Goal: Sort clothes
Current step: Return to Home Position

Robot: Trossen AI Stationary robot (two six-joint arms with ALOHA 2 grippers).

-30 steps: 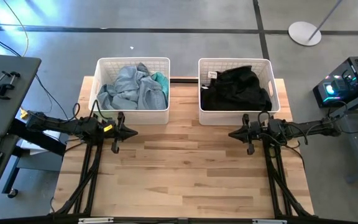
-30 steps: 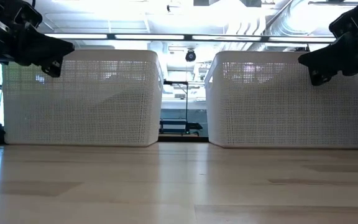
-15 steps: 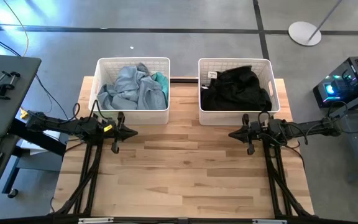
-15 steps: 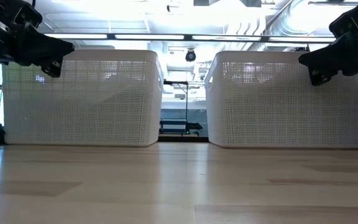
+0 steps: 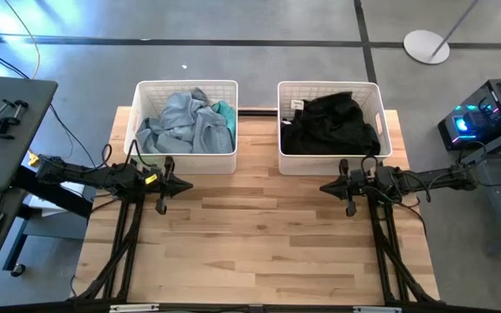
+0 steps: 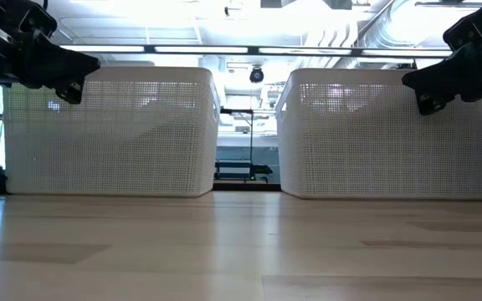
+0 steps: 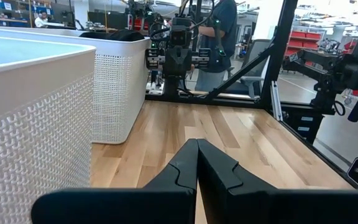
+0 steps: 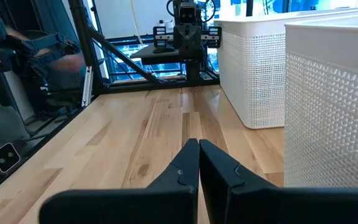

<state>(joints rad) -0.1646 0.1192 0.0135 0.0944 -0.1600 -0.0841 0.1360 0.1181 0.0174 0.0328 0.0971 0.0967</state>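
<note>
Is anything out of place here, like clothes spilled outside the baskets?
Nothing stands out. The blue-grey and teal clothes lie inside the left basket, the black clothes inside the right basket, none on the table. The left tool and right tool hover shut, in front of the baskets.

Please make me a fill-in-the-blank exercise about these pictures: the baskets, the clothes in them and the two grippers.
1. The clothes in the right basket are ____.
2. The light blue-grey denim and the teal garment lie in the ____ basket.
3. The left gripper and the right gripper both have their fingers ____.
4. Both hover over the wooden ____.
Missing words: black; left; shut; table.
</note>
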